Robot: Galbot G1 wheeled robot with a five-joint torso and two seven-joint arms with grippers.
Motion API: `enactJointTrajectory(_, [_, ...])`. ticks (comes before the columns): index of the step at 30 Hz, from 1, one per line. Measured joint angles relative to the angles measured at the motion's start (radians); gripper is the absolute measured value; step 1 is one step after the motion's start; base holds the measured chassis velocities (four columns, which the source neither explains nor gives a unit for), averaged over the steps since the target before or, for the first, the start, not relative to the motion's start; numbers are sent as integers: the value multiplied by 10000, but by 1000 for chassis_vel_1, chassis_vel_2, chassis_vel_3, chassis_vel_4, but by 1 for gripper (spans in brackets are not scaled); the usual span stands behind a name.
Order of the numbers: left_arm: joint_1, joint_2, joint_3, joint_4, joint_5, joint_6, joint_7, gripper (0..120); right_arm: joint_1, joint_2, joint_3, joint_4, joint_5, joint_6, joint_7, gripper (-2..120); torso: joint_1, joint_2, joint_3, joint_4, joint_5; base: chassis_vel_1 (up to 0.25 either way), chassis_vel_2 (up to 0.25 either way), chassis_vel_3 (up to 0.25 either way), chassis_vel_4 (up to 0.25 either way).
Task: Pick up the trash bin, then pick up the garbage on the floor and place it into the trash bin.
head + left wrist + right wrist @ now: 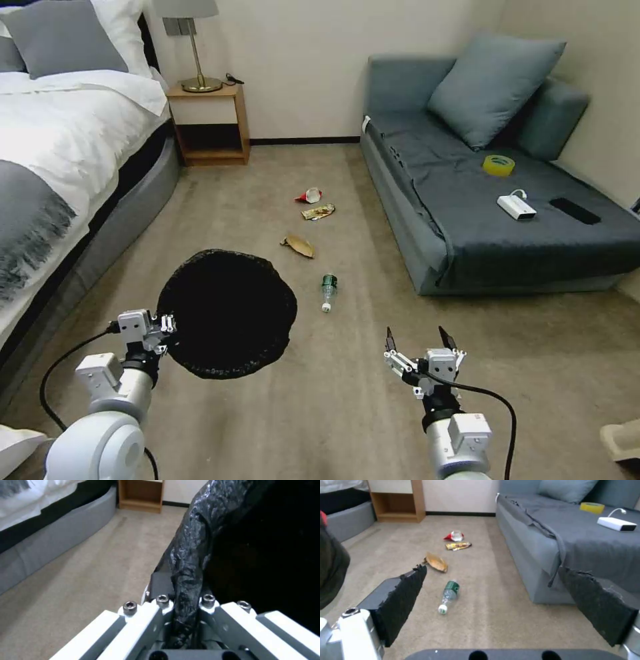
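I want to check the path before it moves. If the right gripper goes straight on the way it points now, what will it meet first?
Probably the far wall. The right gripper is open, holds nothing and points forward, nearly level, and the bottle lies on the floor between its fingers in the wrist view. Depth is unclear, so it may touch the sofa first.

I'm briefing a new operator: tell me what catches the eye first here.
The black-lined trash bin stands out, its rim pinched by the left gripper. Beyond the open right gripper, litter lies along the carpet: bottle, brown peel, gold wrapper, red-and-white wrapper.
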Motion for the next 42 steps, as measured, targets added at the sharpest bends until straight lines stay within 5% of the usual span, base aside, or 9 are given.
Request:
enactJointTrajectory(27, [-537, 116, -967, 558, -1010, 371, -650, 1, 1, -125, -57, -123, -355, 109, -466, 100, 0, 0, -1, 0, 0, 0, 0, 0, 0])
enactJointTrajectory(42, [-474, 87, -1115, 582, -1150, 380, -628, 1, 3, -86, -150, -221, -474, 301, -464, 100, 0, 0, 0, 0, 0, -69, 103, 70, -100])
